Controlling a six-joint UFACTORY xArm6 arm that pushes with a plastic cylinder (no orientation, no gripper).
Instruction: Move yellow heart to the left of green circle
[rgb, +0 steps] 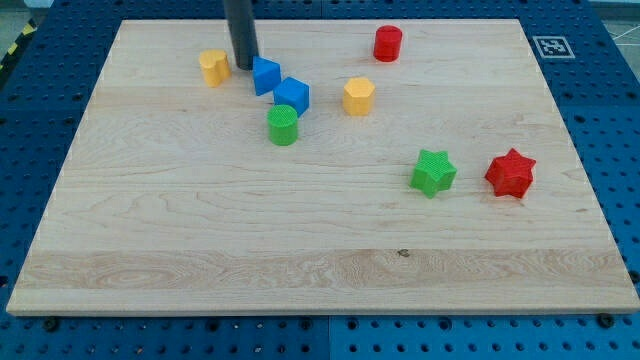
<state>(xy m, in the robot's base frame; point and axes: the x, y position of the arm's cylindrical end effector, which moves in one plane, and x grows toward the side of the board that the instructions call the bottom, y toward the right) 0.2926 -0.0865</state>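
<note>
Yellow heart (213, 67) sat near the counter's (300, 260) top-left, well left of and above the green circle (283, 125). No jaws on this rig; my tip (244, 66) was a bare rod holding nothing, between the heart and the blue block (265, 75). Heart looked small, rigid and light, likely to slide easily; I'd have pushed its upper face, downward. Open wood lay left of the circle; two blue blocks (292, 95) crowded its top.
</note>
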